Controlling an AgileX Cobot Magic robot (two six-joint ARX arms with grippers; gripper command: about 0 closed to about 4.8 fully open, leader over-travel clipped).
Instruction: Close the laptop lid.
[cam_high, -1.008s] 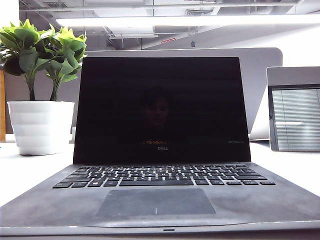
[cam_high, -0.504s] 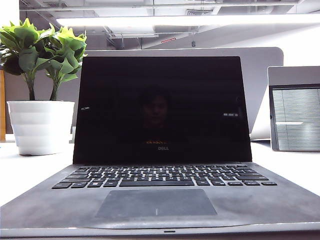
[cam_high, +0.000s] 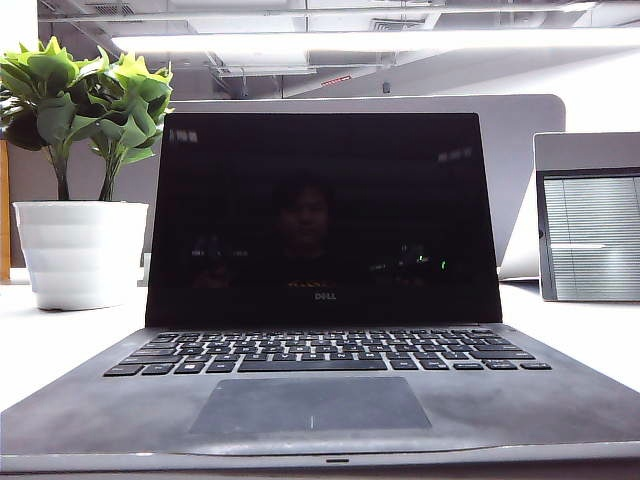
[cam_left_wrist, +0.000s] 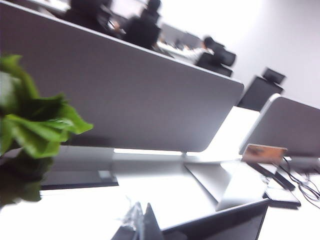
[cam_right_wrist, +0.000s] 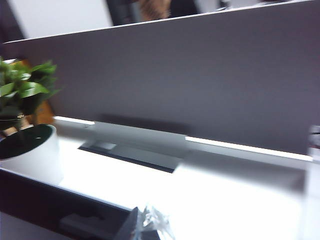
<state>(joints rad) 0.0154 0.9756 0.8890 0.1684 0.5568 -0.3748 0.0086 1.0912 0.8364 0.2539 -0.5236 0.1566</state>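
The laptop lid (cam_high: 320, 215) stands open and nearly upright in the exterior view, its black glossy screen facing the camera above the keyboard deck (cam_high: 320, 352). Neither gripper shows in that view. In the left wrist view my left gripper (cam_left_wrist: 141, 222) is high up on the near side of the lid, its pointed tips pressed together with nothing between them. In the right wrist view my right gripper (cam_right_wrist: 145, 222) is also high on the near side, still well away from the lid, tips also together and holding nothing.
A green plant (cam_high: 80, 95) in a white pot (cam_high: 80, 250) stands left of the laptop. A grey upright panel showing blinds (cam_high: 590, 230) stands at the right. The big grey desk divider (cam_right_wrist: 200, 75) runs behind the lid.
The reflections on the black screen have shifted, with small lights now showing low on it. The lid's outline stays almost where it was.
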